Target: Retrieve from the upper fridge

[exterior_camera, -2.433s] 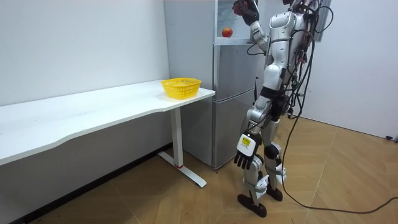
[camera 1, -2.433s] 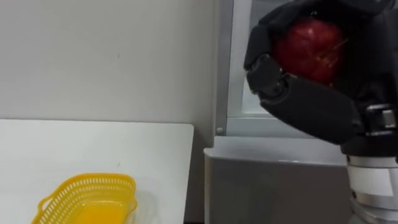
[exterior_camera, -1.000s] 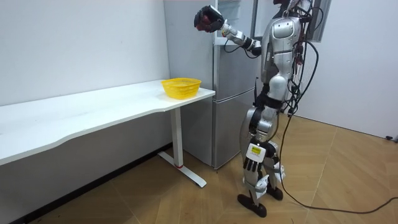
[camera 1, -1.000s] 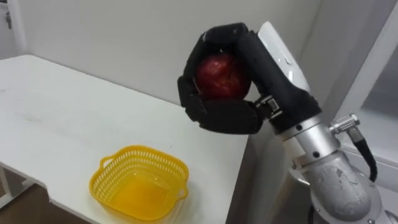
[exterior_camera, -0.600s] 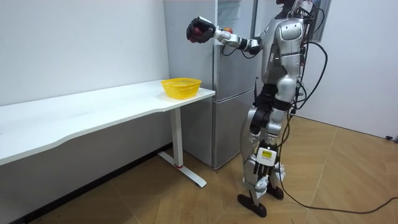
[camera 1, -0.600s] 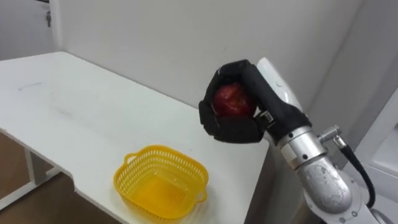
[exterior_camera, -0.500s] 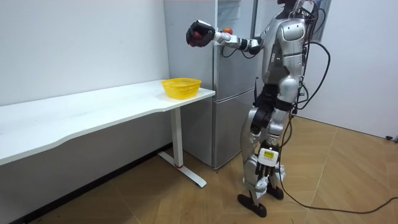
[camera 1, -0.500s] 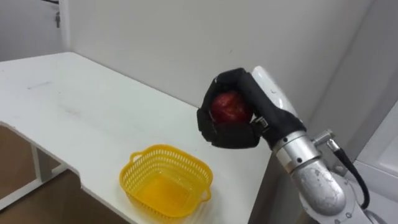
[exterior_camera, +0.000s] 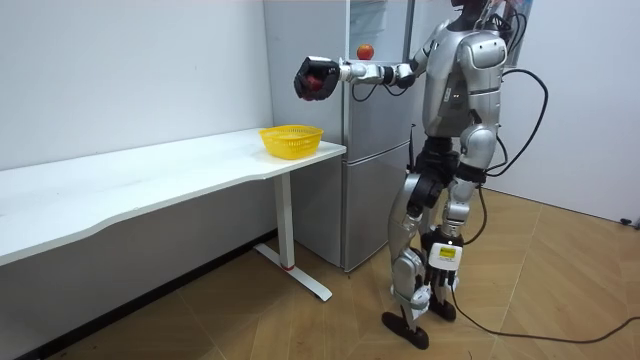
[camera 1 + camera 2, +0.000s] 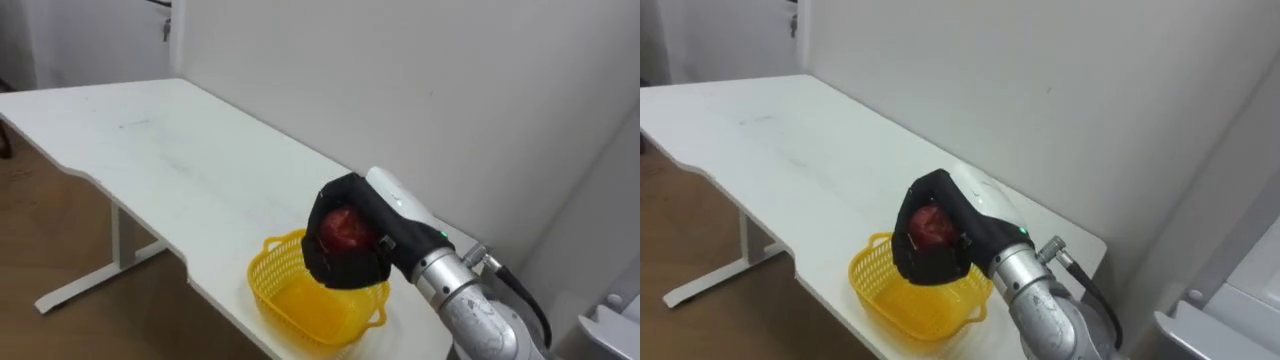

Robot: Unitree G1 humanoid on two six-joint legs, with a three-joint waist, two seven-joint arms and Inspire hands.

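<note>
Room view: right hand around apple

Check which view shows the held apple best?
Left eye view: the apple is closest and plainest there, its red face bare between the curled fingers of the right hand. Right eye view shows much the same. Room view shows a small red patch inside the hand.

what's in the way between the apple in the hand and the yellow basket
Nothing visible does. The right hand is curled round the red apple, up in the air roughly over the yellow basket on the white table; in the room view there is open air between them.
</note>
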